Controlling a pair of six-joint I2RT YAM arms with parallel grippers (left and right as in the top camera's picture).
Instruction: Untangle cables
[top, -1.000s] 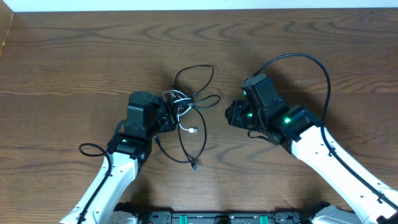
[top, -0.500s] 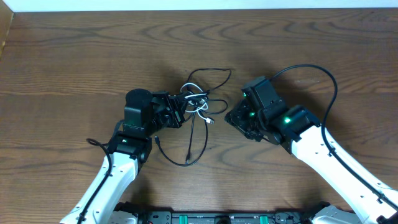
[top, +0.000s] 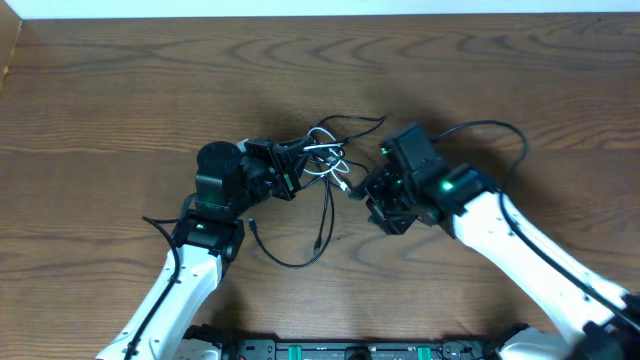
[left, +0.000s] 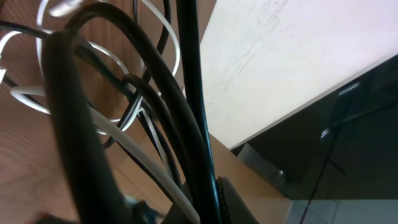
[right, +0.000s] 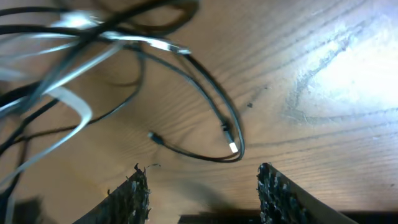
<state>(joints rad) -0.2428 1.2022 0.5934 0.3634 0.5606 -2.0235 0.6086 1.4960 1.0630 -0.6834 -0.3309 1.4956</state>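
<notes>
Mid-frame, the left gripper (top: 289, 171) reaches rightward clamped on the tangled cables (top: 322, 158), facing the right gripper (top: 362, 192), its jaws apart and empty, above the brown wooden table (top: 120, 90).

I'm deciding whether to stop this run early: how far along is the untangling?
Done: nothing visibly. The black and white cables are all knotted in one clump, with one black loop trailing onto the table.
In hand: the left gripper is shut on the clump. The right gripper is open beside it, holding nothing.
Left: pulling each cable free and laying them apart.
</notes>
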